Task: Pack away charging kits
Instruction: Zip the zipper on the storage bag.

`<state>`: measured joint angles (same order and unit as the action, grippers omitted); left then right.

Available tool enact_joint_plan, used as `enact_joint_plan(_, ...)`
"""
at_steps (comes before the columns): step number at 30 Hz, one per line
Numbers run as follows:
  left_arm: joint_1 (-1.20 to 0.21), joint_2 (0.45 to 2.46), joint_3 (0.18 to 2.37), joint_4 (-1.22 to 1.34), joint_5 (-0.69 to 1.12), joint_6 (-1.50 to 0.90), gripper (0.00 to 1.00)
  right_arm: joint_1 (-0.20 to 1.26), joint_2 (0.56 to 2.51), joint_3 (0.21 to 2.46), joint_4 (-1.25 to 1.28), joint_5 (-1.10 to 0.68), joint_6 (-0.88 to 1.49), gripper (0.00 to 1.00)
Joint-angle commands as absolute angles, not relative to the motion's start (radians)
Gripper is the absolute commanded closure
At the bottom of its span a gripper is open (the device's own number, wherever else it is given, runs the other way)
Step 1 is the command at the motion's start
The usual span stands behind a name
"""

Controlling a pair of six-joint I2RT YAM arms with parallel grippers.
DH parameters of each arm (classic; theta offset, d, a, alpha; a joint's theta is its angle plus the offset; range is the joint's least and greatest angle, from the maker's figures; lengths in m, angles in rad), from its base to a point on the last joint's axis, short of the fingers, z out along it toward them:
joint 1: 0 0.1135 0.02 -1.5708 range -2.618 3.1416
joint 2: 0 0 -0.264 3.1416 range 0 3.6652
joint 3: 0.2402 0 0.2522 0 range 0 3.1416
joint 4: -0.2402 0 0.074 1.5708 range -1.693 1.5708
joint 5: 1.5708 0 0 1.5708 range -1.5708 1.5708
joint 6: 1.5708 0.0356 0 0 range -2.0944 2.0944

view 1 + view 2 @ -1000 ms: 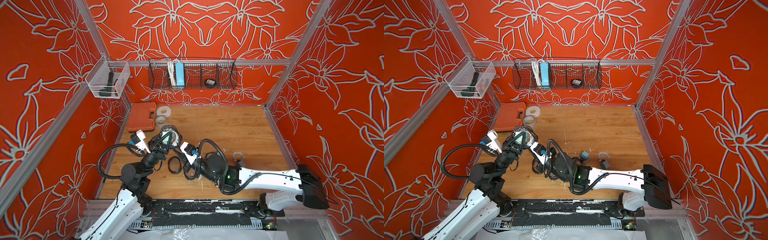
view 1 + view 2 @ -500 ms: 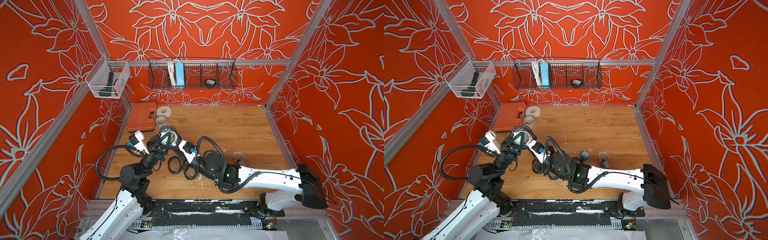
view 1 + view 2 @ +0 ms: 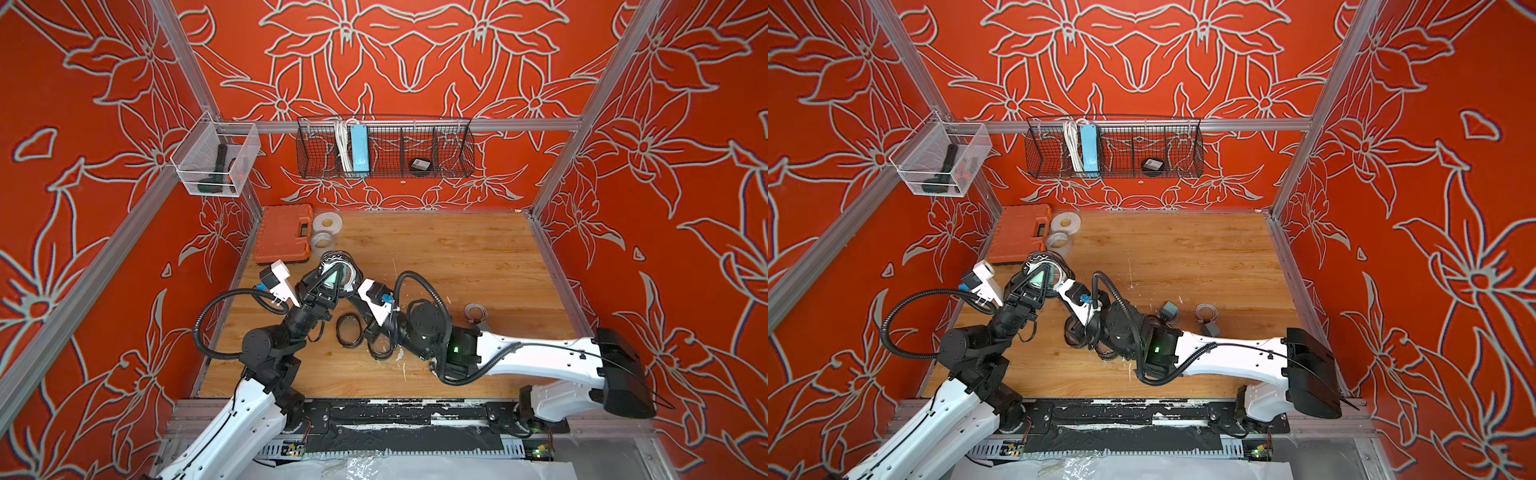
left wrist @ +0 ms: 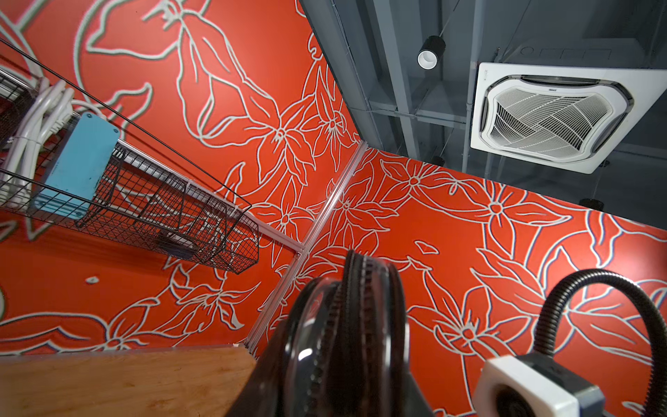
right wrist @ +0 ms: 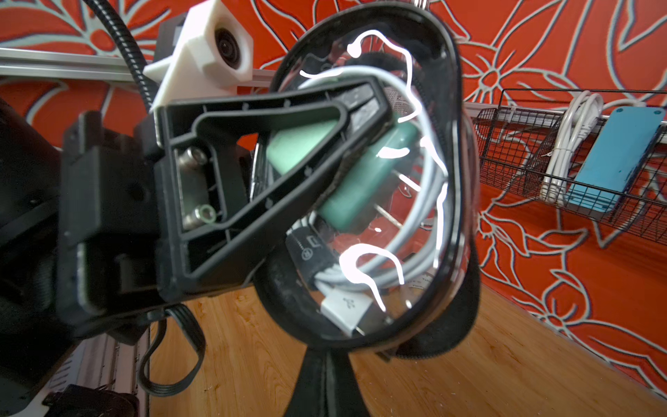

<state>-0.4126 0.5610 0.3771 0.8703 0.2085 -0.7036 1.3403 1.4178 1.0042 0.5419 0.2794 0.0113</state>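
My left gripper [image 3: 332,279] [image 3: 1038,277] [image 4: 335,379] is shut on a black-rimmed clear oval case [image 3: 338,268] [image 4: 346,325] [image 5: 364,202], held off the table at the left. Inside it lie a teal plug adapter [image 5: 361,187] and a coiled white cable [image 5: 364,278], one of the charging kits. My right gripper [image 3: 354,289] [image 3: 1061,283] [image 5: 325,355] is shut, its tips against the case's rim. Another teal adapter [image 3: 1169,309] and a white cable coil [image 3: 476,311] [image 3: 1206,311] lie on the table to the right.
Two empty black-rimmed cases [image 3: 348,330] [image 3: 376,345] lie between the arms. An orange tool case [image 3: 284,232] and tape rolls [image 3: 327,222] sit at the back left. On the wall hang a wire basket [image 3: 453,149] with a blue power strip [image 3: 358,147] and a clear bin [image 3: 216,160].
The right gripper's jaws have closed at the case's rim. Both arms and the held case have hardly shifted.
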Motion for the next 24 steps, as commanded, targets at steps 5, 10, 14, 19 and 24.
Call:
enact_joint_plan(5,-0.418,0.537,0.369,0.905,0.193,-0.712,1.0,1.302,1.335,0.906,0.571,0.418,-0.024,1.0)
enact_joint_plan(10,-0.419,0.552,0.37,0.912,0.211,-0.719,1.0,1.272,1.295,0.875,0.566,0.424,-0.039,1.0)
enact_joint_plan(14,-0.419,0.571,0.369,0.91,0.231,-0.725,1.0,1.252,1.268,0.856,0.564,0.416,-0.065,1.0)
enact_joint_plan(19,-0.418,0.584,0.384,0.85,0.279,-0.71,1.0,1.208,1.209,0.836,0.529,0.366,-0.118,1.0)
enact_joint_plan(24,-0.419,0.584,0.404,0.733,0.348,-0.665,1.0,1.161,1.153,0.834,0.468,0.283,-0.195,1.0)
